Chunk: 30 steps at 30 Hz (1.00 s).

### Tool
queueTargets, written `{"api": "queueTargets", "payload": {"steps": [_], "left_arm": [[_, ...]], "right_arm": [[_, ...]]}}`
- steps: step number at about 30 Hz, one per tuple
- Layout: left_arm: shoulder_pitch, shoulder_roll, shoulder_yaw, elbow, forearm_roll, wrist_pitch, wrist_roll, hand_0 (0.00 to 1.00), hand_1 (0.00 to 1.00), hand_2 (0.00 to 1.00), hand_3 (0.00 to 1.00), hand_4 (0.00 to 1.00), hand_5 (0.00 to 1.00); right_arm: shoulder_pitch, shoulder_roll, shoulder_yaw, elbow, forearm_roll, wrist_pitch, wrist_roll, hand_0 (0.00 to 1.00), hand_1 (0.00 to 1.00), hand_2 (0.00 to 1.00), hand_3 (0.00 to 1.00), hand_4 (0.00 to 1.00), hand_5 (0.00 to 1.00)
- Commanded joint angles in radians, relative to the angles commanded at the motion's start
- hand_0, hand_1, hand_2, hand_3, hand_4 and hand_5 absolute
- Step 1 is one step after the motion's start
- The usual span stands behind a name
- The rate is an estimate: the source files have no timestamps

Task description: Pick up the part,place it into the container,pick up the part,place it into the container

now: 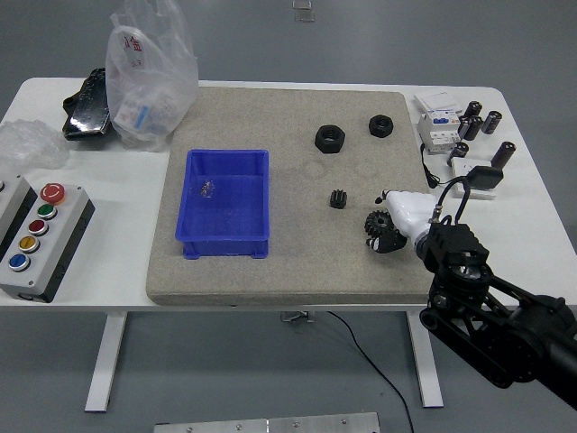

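Left arm nowhere in view. Right arm [505, 329] entering from the 4 o'clock corner, black links angled up toward the mat, lower part cut off by the frame edge. Right hand [397, 221] white-shelled, lying low over the grey mat [288, 271] at its 4 o'clock side, fingers curled down around a black gear part [379, 230]; gripping it, though finger detail hard to make out against the dark part, and contact with the mat unclear. Second small black gear [339, 198] just beside the hand at its 9 o'clock, standing free on the mat. Two black hex nuts at the mat's 1 o'clock area, one larger [331, 139], one smaller [382, 125], apart from each other. Blue container [227, 236] on the mat's 9 o'clock half, well apart from the hand; a small pale item [207, 189] inside near its far-left corner, too small to identify. Off the mat at 10 o'clock on the white desk [108, 203]: clear plastic bag [149, 77] with contents blurred, dark object [87, 106] half hidden behind it. Button box [41, 236] at 8 o'clock, partly cut off. Cluster of white electrical units and dark cylinders [464, 131] at 2 o'clock, details indistinct.
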Motion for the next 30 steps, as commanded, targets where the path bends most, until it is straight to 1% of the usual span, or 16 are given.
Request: {"api": "queueTargets", "payload": {"steps": [6, 7, 12, 13, 18, 19, 24, 25, 27, 30], "left_arm": [[0.0, 0.0, 0.001, 0.0, 0.0, 0.0, 0.001, 0.643, 0.57, 0.561, 0.625, 0.723, 0.335], [0.0, 0.0, 0.002, 0.0, 0.0, 0.0, 0.001, 0.643, 0.57, 0.561, 0.625, 0.723, 0.334], [0.0, 0.0, 0.004, 0.0, -0.002, 0.0, 0.0, 0.643, 0.57, 0.561, 0.625, 0.723, 0.334], [0.0, 0.0, 0.005, 0.0, -0.002, 0.0, 0.0, 0.643, 0.569, 0.561, 0.625, 0.723, 0.334], [-0.001, 0.0, 0.008, 0.0, -0.005, 0.0, -0.001, 0.643, 0.569, 0.561, 0.625, 0.723, 0.334], [-0.001, 0.0, 0.009, 0.0, -0.006, 0.0, -0.002, 0.643, 0.57, 0.561, 0.625, 0.723, 0.335], [-0.001, -0.001, 0.012, 0.0, -0.009, 0.0, -0.003, 0.643, 0.57, 0.561, 0.625, 0.723, 0.335], [-0.001, -0.001, 0.012, 0.0, -0.01, 0.0, -0.003, 0.643, 0.57, 0.561, 0.625, 0.723, 0.334], [0.0, -0.001, 0.012, 0.0, -0.01, 0.0, -0.002, 0.643, 0.57, 0.561, 0.625, 0.723, 0.334], [0.001, -0.002, 0.009, 0.0, -0.009, 0.0, 0.0, 0.643, 0.57, 0.561, 0.625, 0.723, 0.334]], "right_arm": [[0.008, 0.004, -0.015, -0.023, 0.011, -0.029, 0.0, 0.315, 0.585, 0.762, 0.809, 0.81, 0.357], [0.009, 0.004, -0.018, -0.028, 0.013, -0.03, 0.0, 0.288, 0.506, 0.59, 0.644, 0.398, 0.253], [0.011, 0.003, -0.027, -0.041, 0.015, -0.047, 0.0, 0.288, 0.506, 0.59, 0.644, 0.398, 0.253], [0.011, 0.003, -0.028, -0.042, 0.015, -0.052, 0.0, 0.279, 0.471, 0.463, 0.547, 0.199, 0.107], [0.014, -0.002, -0.035, -0.039, 0.013, -0.088, 0.0, 0.279, 0.471, 0.463, 0.547, 0.199, 0.107], [0.015, -0.003, -0.038, -0.037, 0.014, -0.096, 0.0, 0.262, 0.449, 0.354, 0.444, 0.288, 0.038], [0.029, -0.01, -0.059, -0.028, 0.014, -0.134, 0.0, 0.262, 0.449, 0.354, 0.444, 0.288, 0.038], [0.035, -0.011, -0.068, -0.024, 0.014, -0.142, 0.0, 0.259, 0.439, 0.328, 0.424, 0.284, 0.064], [0.049, -0.015, -0.085, -0.013, 0.014, -0.151, 0.0, 0.259, 0.439, 0.328, 0.424, 0.284, 0.064], [0.091, -0.017, -0.131, 0.02, 0.022, -0.167, 0.0, 0.259, 0.439, 0.328, 0.424, 0.284, 0.064]]}}
